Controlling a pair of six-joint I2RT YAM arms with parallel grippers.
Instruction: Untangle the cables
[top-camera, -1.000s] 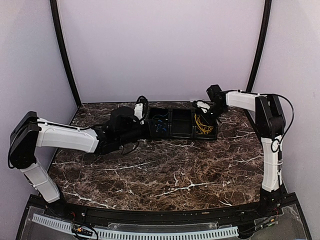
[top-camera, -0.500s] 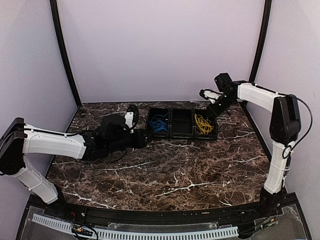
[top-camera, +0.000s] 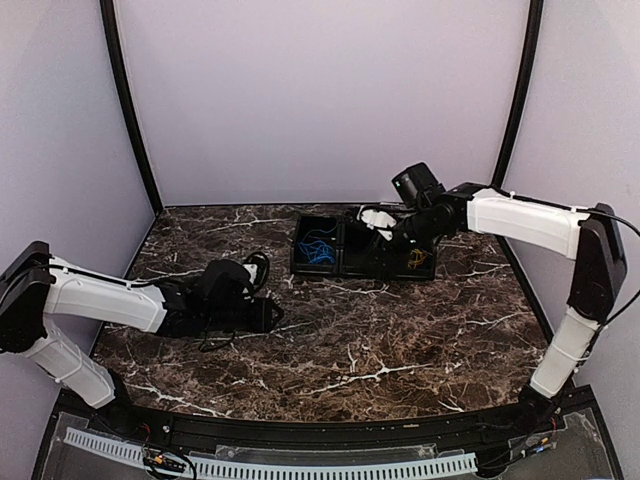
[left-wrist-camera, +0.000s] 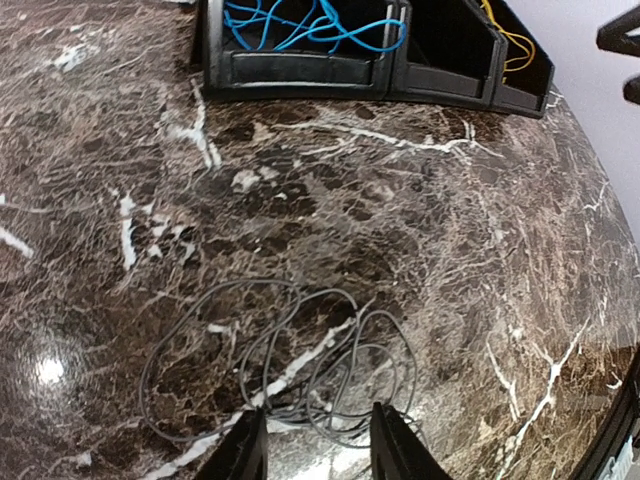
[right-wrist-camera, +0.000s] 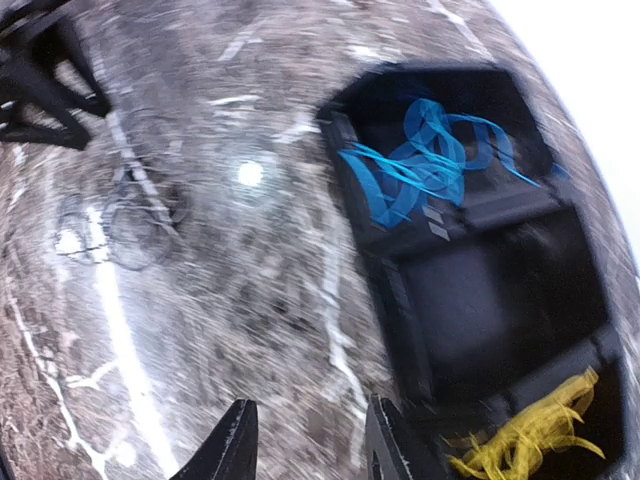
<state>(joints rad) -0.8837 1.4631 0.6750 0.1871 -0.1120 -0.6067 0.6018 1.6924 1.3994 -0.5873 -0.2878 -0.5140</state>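
Grey cable (left-wrist-camera: 335, 405), thin and dark, lies as a loose heap of overlapping loops on the marble table (top-camera: 380, 340), well apart from the black tray (top-camera: 345, 268) near the far edge. Blue cable (left-wrist-camera: 310, 25) is bundled in the tray's left compartment and yellow cable (right-wrist-camera: 525, 435) in its right one, each colour kept alone. The middle compartment (right-wrist-camera: 490, 290) shows nothing inside, which suggests it is meant for the grey cable.

The left gripper (left-wrist-camera: 318, 450) is held low over the near side of the heap, its jaws partly apart and closed on nothing. A few strands run just ahead of and between the fingertips, a placement that suits pinching one loop and drawing it free. Whether a fingertip touches a strand cannot be told.

The right gripper (right-wrist-camera: 310, 445) hangs above the tray, jaws parted and empty, looking down over the compartments and the table in front of them. Its wrist view is blurred. Sorting appears largely done — only the grey cable is left outside the tray.
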